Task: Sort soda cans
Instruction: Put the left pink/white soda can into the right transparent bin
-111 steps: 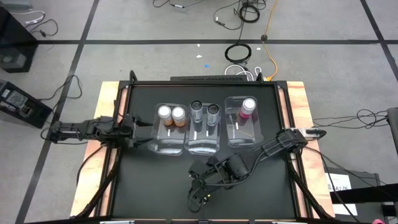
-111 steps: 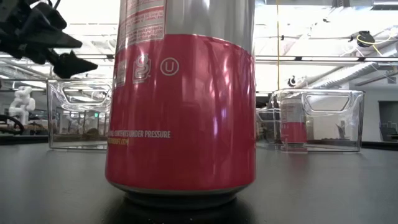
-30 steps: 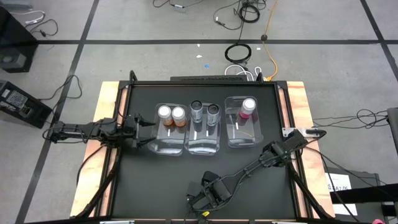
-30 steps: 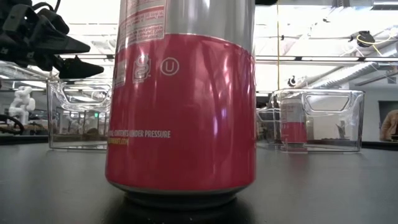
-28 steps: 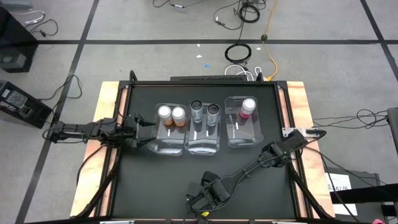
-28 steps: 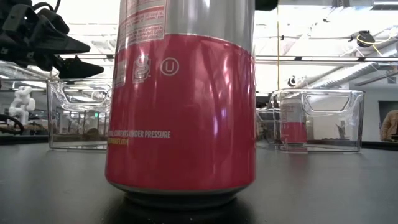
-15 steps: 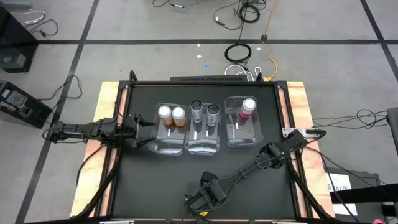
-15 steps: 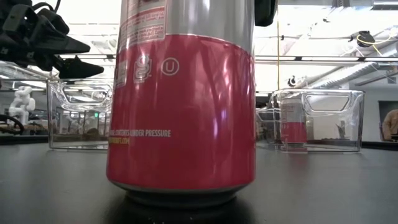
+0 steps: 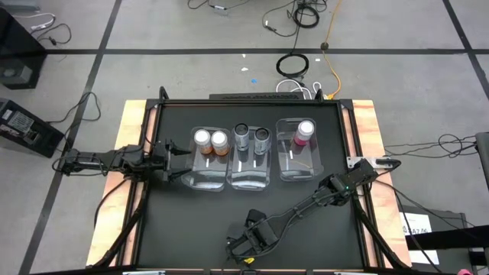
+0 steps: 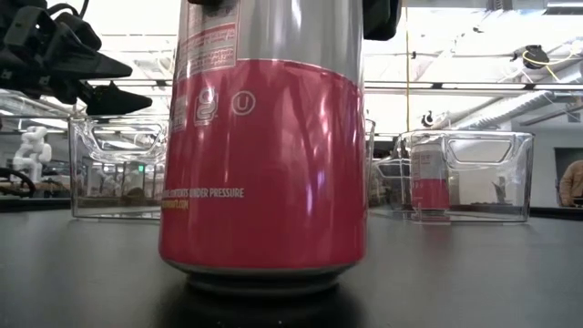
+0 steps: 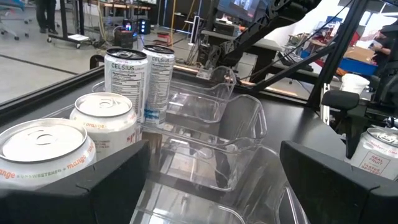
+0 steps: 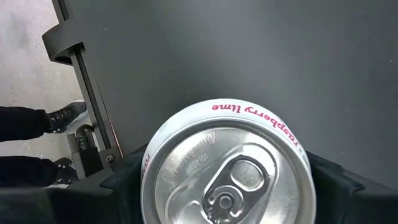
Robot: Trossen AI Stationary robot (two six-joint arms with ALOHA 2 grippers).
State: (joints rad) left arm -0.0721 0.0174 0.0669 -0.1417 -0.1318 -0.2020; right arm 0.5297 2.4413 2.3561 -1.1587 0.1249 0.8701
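Right gripper point(image 12: 227, 180) closed on pink can point(image 10: 269, 155), nudging it sideways.

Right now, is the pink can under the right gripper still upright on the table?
Upright. In the low view the pink can stands on its base on the table; the right gripper straddles its top, seen from the side.

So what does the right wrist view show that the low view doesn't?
Only the right wrist view shows the pink can's silver top, with its pull tab and "raspberry lime" lettering, and the right pincer flanking it. Only the low view shows the can's pink side, the clear bins behind, and the left pincer up high. Both show that one can on the black table.
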